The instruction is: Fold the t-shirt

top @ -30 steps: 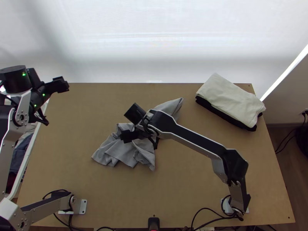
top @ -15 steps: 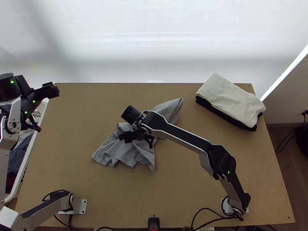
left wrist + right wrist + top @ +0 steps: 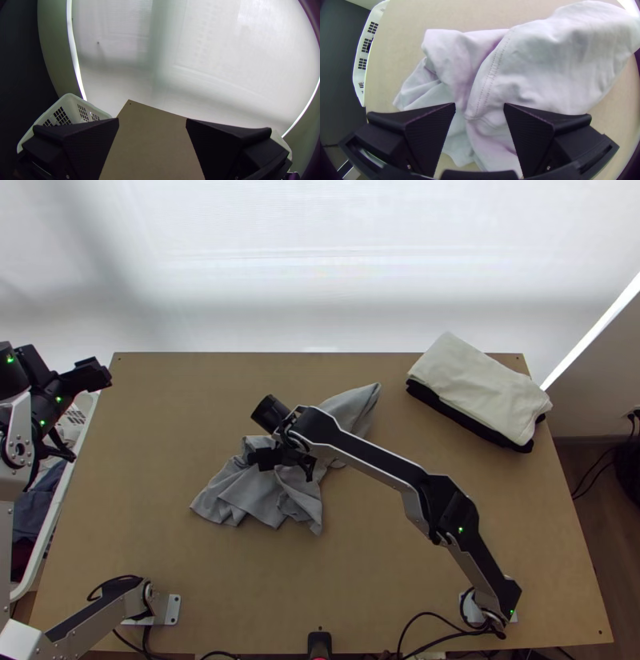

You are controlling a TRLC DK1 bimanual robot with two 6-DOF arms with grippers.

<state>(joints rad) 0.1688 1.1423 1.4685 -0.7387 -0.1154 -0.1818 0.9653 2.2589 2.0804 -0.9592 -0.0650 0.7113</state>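
Right wrist view: my right claw (image 3: 480, 106) gapes wide, gripping nothing, over the grey t-shirt (image 3: 546, 73) bunched mid-table (image 3: 416, 548). I judge it light, limp and soft, quick to crumple; its stitched seam (image 3: 492, 71) should pinch more surely than loose folds. My left claw (image 3: 152, 119) is wide and empty.

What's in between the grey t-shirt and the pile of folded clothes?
Just a bare strip of the wooden table. The top view shows nothing lying there between the grey t-shirt and the folded pile.
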